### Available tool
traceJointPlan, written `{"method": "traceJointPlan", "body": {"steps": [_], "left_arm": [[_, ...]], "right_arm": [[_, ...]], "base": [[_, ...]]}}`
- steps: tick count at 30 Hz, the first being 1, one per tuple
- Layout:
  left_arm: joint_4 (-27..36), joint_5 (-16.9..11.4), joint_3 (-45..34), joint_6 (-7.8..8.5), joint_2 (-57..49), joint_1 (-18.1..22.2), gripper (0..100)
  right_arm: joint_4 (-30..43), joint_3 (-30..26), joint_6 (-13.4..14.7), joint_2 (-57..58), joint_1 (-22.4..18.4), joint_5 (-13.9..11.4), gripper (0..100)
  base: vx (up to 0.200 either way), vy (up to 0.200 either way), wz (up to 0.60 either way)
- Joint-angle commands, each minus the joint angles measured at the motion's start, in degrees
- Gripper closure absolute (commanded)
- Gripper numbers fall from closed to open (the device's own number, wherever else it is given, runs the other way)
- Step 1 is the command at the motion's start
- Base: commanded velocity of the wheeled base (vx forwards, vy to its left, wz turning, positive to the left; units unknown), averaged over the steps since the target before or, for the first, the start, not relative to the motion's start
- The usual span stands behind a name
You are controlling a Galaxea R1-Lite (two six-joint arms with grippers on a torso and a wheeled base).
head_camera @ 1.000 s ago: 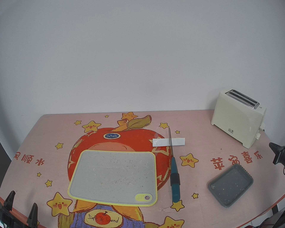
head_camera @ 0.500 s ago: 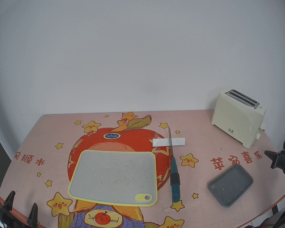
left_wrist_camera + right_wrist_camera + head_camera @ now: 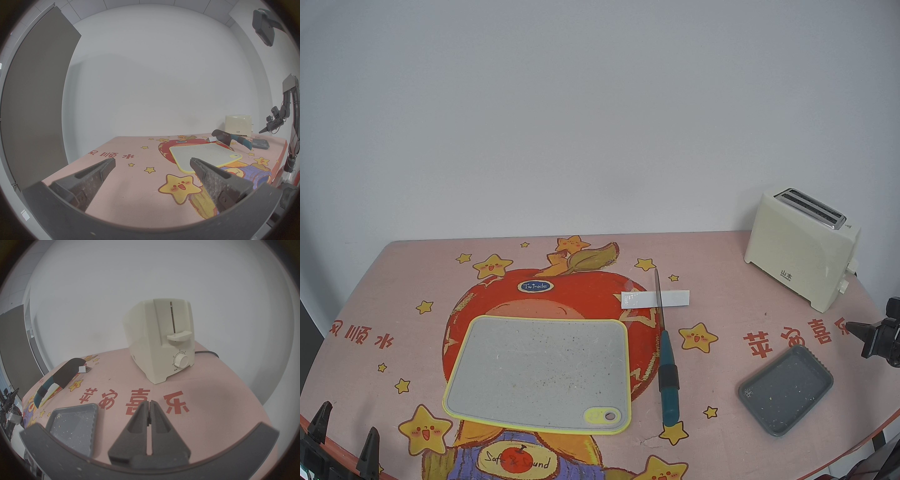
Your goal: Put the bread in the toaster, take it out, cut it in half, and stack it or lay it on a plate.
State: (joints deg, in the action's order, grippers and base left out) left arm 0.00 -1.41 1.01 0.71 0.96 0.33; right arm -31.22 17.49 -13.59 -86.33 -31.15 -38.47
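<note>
Left gripper [image 3: 349,420]: lower left corner of the head view, at the near edge of the worktop [image 3: 725,275]; in the left wrist view [image 3: 152,161] its two fingers are spread wide with nothing between them

Cutting board [image 3: 540,373]: grey with a yellow rim, lying flat at centre left of the head view, over the printed apple

White strip [image 3: 655,299]: centre of the head view, just past the board's far right corner, with the knife blade across it

Knife [image 3: 667,369]: teal handle, just right of the board, tip pointing to the wall; from above the blade is a thin line, while the right wrist view [image 3: 67,372] shows it from the side as a broad dark blade

Plate [image 3: 786,389]: dark grey rectangular dish, lower right of the head view, with a few crumbs in it, near the toaster

Toaster [image 3: 803,248]: cream, right of the head view by the wall; that view shows its two top slots, and the right wrist view [image 3: 159,340] shows its end face with lever [image 3: 178,336], dial [image 3: 181,360] and cord [image 3: 206,354]

Right gripper [image 3: 853,328]: right edge of the head view, between toaster and plate; in the right wrist view [image 3: 149,403] its fingers are pressed together, gripping nothing
</note>
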Motion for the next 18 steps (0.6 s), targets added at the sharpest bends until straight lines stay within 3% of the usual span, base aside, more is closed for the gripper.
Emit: {"method": "traceJointPlan", "body": {"steps": [1,8,18], "left_arm": [[0.0,0.0,-1.0,0.0,-0.7,0.0,0],[0.0,0.0,-1.0,0.0,-0.7,0.0,0],[0.0,0.0,-1.0,0.0,-0.7,0.0,0]], "right_arm": [[0.0,1.0,0.0,-1.3,0.2,0.3,100],[-0.5,2.1,0.0,-2.0,-0.1,0.6,100],[-12.5,1.6,0.6,-8.8,-1.3,0.2,100]], "base": [[0.0,0.0,0.0],[0.0,0.0,0.0],[0.0,0.0,0.0]]}}
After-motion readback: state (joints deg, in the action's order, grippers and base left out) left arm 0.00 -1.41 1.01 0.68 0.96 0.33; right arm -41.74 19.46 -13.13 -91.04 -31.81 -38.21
